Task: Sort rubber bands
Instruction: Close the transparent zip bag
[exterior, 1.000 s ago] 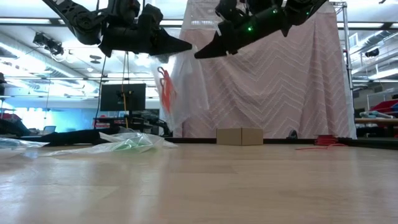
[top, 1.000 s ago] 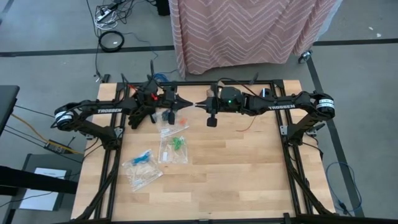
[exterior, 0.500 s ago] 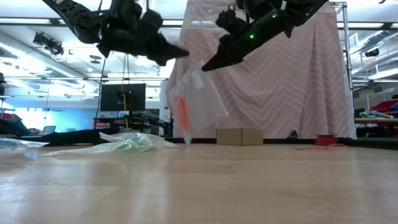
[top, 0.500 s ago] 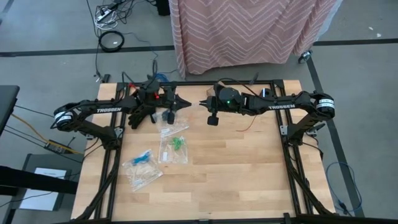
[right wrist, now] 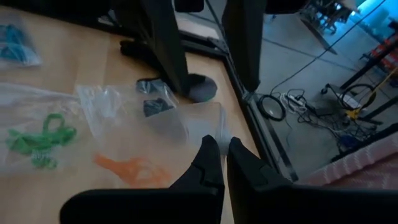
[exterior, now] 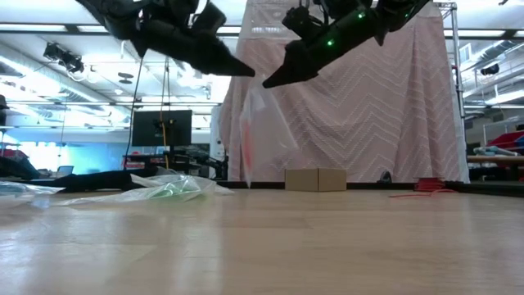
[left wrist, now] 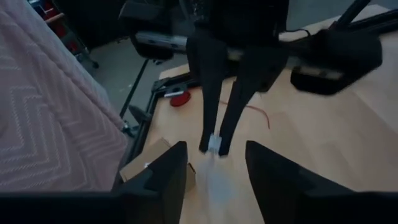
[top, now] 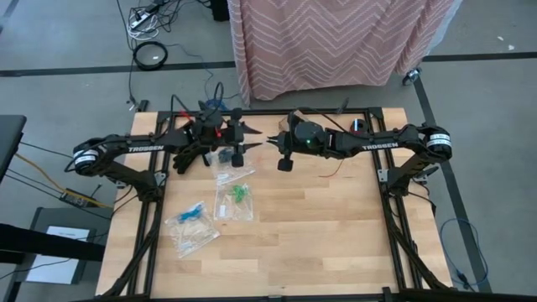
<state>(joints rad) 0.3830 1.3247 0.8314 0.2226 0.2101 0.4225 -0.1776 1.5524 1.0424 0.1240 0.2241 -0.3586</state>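
High view: both my arms are raised over the far edge of the table [top: 336, 218], tips facing each other. My left gripper [top: 238, 137] has its fingers spread apart and holds nothing. My right gripper [top: 273, 141] is closed to a point. On the wood below lie several clear zip bags: one with green rubber bands [top: 239, 192], one with blue rubber bands [top: 194, 210], one with dark rubber bands [top: 225, 177] near the left gripper, and a further bag [top: 195, 237] nearest the front edge, contents not readable. Low view: my right gripper [exterior: 267, 80] pinches the top corner of a hanging bag [exterior: 264, 135]; this bag hangs free above the table, with an orange streak visible inside it. My left gripper [exterior: 242, 70] is just beside it, not touching the bag. Left wrist view: my left fingers [left wrist: 168, 174] stand wide apart; beyond them the right gripper [left wrist: 214, 144] is clamped on the pale bag corner. Right wrist view: my right fingers [right wrist: 208, 163] are pressed together on clear plastic; below lie the green bands [right wrist: 40, 140] and dark bands, and an orange band [right wrist: 127, 168] hangs in the held bag.
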